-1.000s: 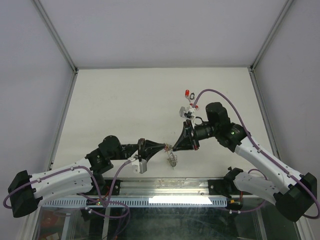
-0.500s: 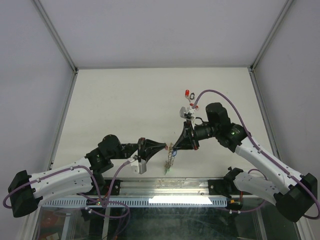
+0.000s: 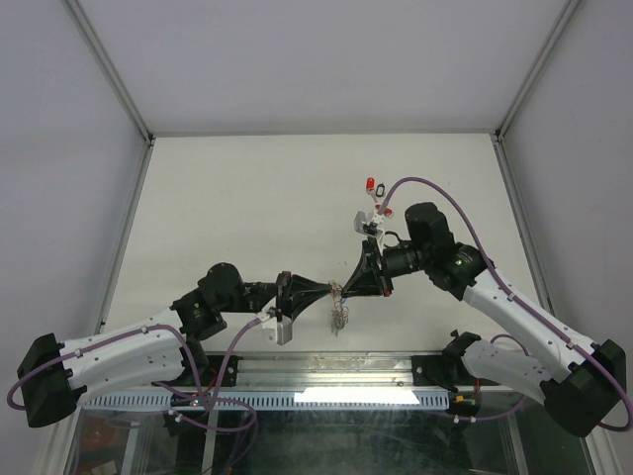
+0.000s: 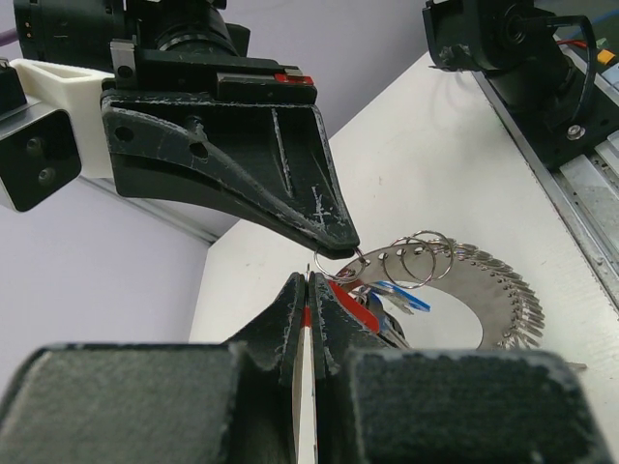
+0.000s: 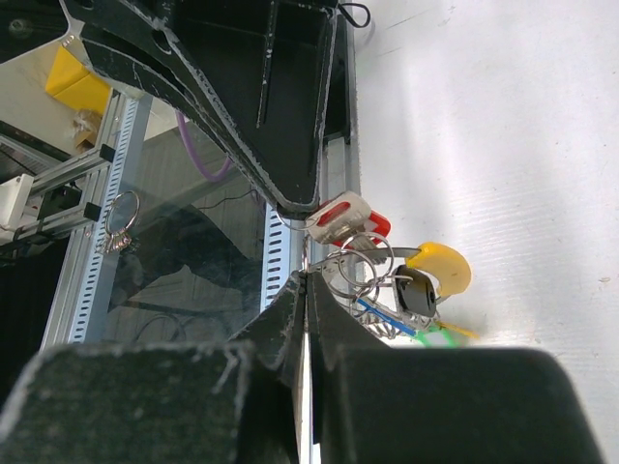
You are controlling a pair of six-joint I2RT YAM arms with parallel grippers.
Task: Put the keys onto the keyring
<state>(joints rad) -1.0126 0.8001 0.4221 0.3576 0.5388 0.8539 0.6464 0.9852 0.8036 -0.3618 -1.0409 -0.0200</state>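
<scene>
The keyring (image 3: 339,313) hangs between both gripper tips above the table's near middle. In the right wrist view I see its yellow arc (image 5: 441,268), small silver rings (image 5: 366,259), and black (image 5: 416,290), blue (image 5: 383,315) and green (image 5: 441,334) key tags. In the left wrist view its notched silver arc (image 4: 488,288) shows. My left gripper (image 4: 311,282) (image 3: 329,290) is shut on a red-tagged key (image 5: 343,218) (image 4: 354,305). My right gripper (image 5: 308,280) (image 3: 344,289) is shut on the keyring at a small ring (image 4: 350,266), tip to tip with the left.
A loose red-tagged key (image 3: 371,184) and another small key (image 3: 383,209) lie on the white table (image 3: 247,198) beyond the right wrist. The slotted rail (image 3: 326,374) and both arm bases run along the near edge.
The hanging bundle of keys has swung and drawn up shorter under the tips. My left arm has edged slightly right. Both grippers stay shut.
</scene>
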